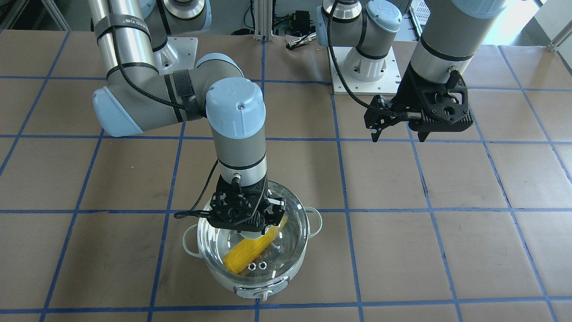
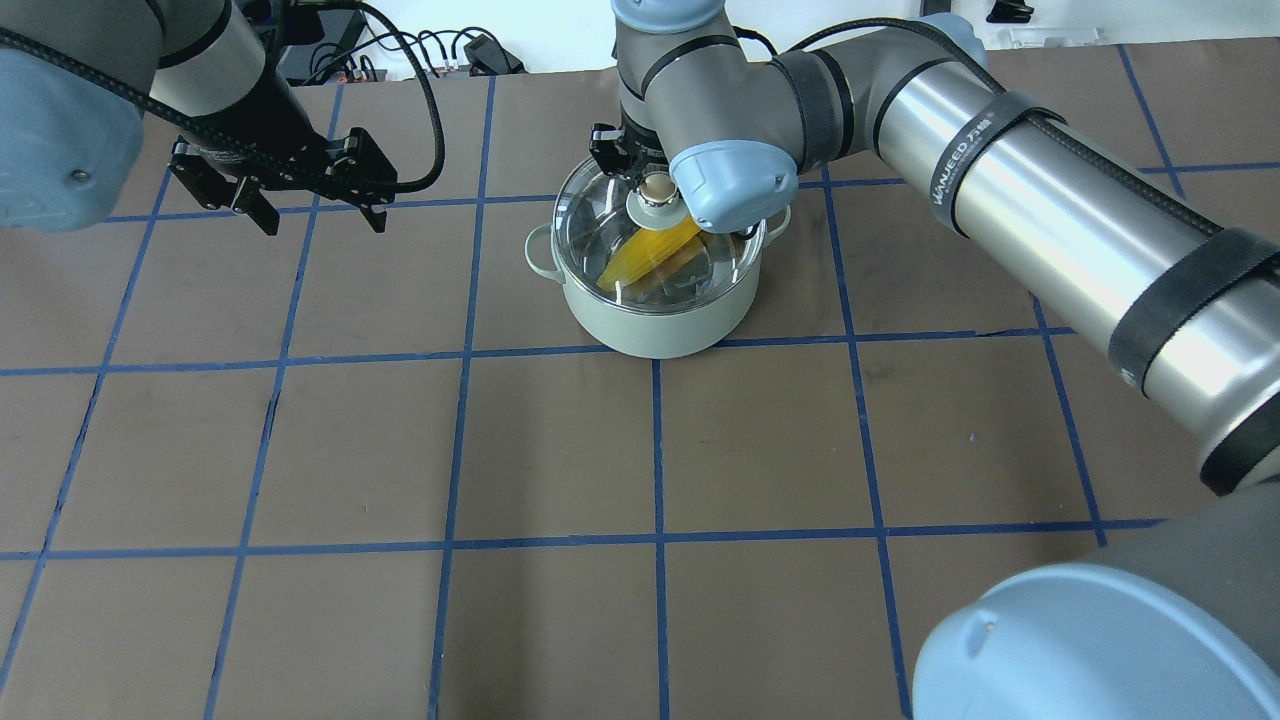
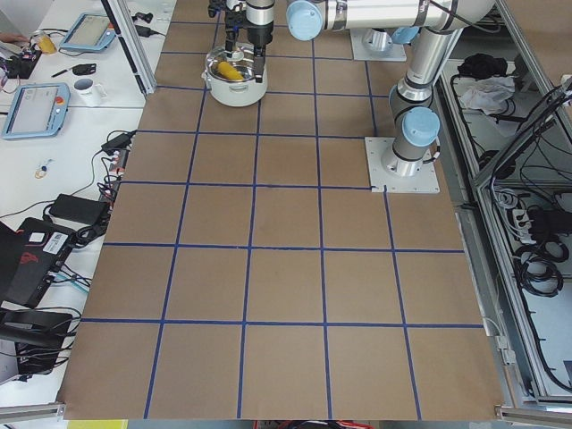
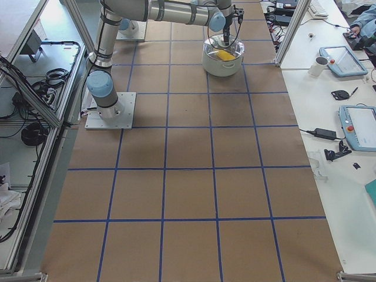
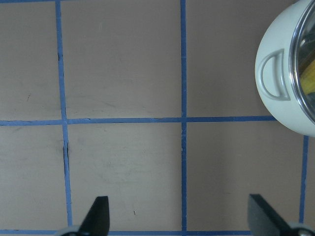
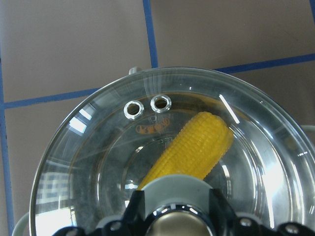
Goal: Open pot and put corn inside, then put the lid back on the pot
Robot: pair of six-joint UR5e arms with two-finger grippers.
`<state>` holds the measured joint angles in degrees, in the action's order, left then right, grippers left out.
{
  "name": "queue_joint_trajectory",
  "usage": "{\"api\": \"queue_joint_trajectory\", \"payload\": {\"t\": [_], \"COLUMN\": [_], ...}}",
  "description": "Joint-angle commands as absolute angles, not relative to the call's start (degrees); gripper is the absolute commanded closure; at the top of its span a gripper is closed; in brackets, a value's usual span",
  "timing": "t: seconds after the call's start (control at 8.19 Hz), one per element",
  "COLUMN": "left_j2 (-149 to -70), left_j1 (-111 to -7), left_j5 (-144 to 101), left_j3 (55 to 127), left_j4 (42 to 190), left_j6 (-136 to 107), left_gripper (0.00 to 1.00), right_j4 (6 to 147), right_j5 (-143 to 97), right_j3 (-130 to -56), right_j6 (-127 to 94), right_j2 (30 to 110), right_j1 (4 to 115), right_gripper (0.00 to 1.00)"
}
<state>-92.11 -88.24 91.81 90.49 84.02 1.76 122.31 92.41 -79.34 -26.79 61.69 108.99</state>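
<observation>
Tabletop (image 2: 300, 450), blue-taped, bears pot (image 2: 655, 325); right gripper (image 1: 245, 225) grips lid (image 6: 98, 147), left gripper (image 2: 324, 222) spread empty.

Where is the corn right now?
In the overhead view the corn lies slanted inside the pot at the table's far centre, under the lid, whose knob the right gripper grips.

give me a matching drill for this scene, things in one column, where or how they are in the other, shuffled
1 corn
2 lid
3 left gripper
4 pot

a open, above the table, away from the pot
b pale grey-green, standing on the table
c lying inside the pot, under glass
d on the pot, its knob between the fingers of the right gripper

Pairs: 1-c, 2-d, 3-a, 4-b
</observation>
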Motion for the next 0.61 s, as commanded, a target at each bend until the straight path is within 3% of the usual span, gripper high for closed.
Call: {"api": "queue_joint_trajectory", "payload": {"t": [0.0,0.12,0.24,0.49], "left_j2": [-92.11,-92.11,-92.11,-92.20], "left_j1": [-88.24,-88.24,-88.24,-88.24], "left_j5": [91.67,91.67,91.76,91.84], "left_j3": [90.53,90.53,90.53,90.53], "left_j4": [83.94,84.02,84.02,84.11], "left_j6": [1.76,1.67,1.67,1.67], "left_gripper": [0.00,0.00,0.00,0.00], "right_j4": [122.43,122.43,122.43,121.73], "right_j5": [92.46,92.46,92.37,92.37], "right_j3": [-79.72,-79.72,-79.72,-79.54], "right_j6": [-26.98,-26.98,-28.55,-27.95], "right_j2": [61.53,61.52,61.87,64.32], "right_j1": [108.98,108.98,108.98,108.63], "right_gripper": [0.60,0.45,0.04,0.00]}}
